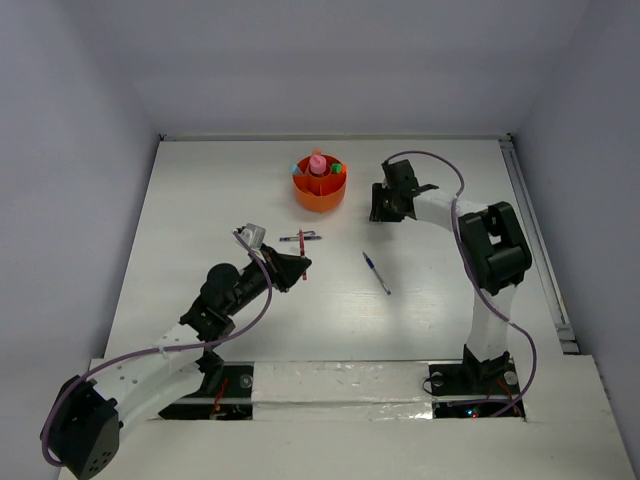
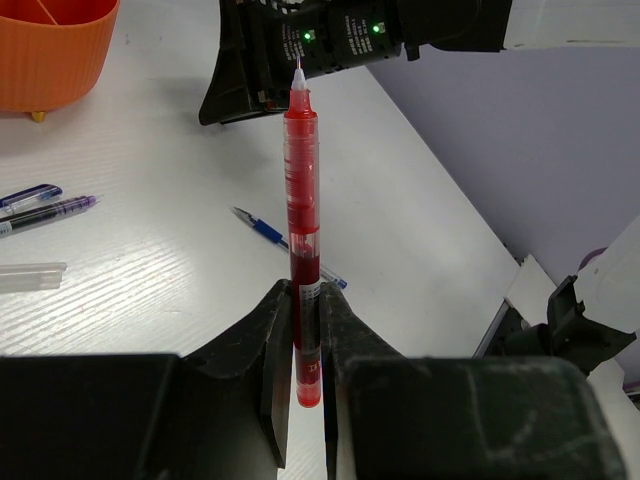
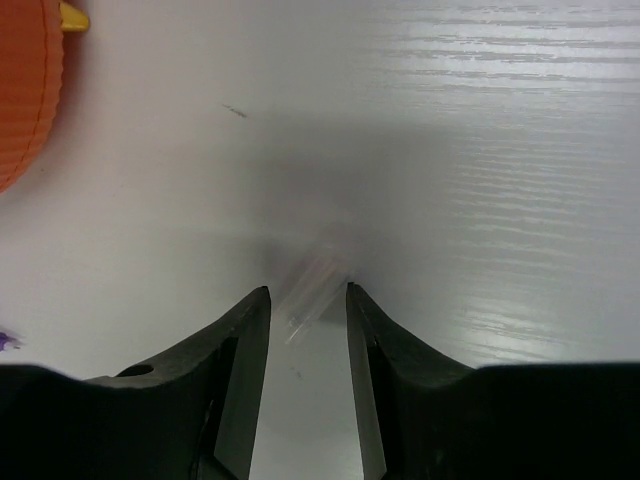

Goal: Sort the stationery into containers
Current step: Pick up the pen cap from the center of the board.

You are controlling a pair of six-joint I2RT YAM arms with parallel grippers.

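Observation:
My left gripper [image 2: 305, 290] is shut on a red pen [image 2: 302, 190], which sticks out forward from between the jaws above the table; from above, the left gripper [image 1: 298, 266] hovers at mid-table with the red pen [image 1: 302, 262]. An orange divided cup [image 1: 320, 184] stands at the back and holds a pink piece [image 1: 317, 163]. My right gripper [image 1: 384, 208] is down at the table, right of the cup. In its wrist view the right gripper [image 3: 308, 292] is open, its tips on either side of a clear plastic cap [image 3: 322, 265] that lies on the table.
A blue pen [image 1: 376, 272] lies loose at mid-table. A dark pen and a short pen cap with a clip lie side by side in front of the cup, with another clear cap [image 2: 30, 276] near them. The orange cup's wall [image 3: 25, 90] is close on the right gripper's left.

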